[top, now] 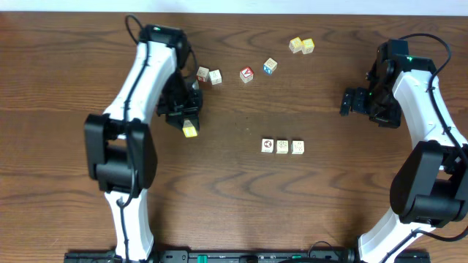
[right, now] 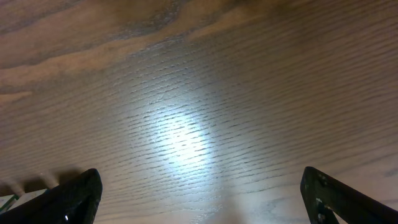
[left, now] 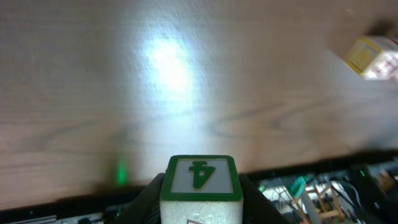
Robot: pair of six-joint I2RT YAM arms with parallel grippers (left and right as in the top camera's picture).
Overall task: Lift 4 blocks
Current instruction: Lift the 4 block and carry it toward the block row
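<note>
My left gripper (top: pixel 188 121) is shut on a small cream block (top: pixel 190 131) and holds it off the table left of centre. In the left wrist view that block (left: pixel 201 180) fills the space between the dark fingers (left: pixel 146 202) and shows a green-framed face with a green mark. Three cream blocks lie in a row at mid-table: one with a red-brown mark (top: pixel 268 146), then two more (top: pixel 282 147) (top: pixel 297 147). My right gripper (top: pixel 349 101) stands open at the right, over bare wood (right: pixel 199 124), with nothing between its fingers.
Two more cream cubes (top: pixel 202 73) (top: pixel 215 76) sit behind my left gripper. A red-faced cube (top: pixel 246 74) and a blue-faced cube (top: pixel 270 66) lie further right, with two pale yellow cubes (top: pixel 295 45) (top: pixel 308 46) at the back. A blurred pale cube (left: pixel 373 57) shows in the left wrist view.
</note>
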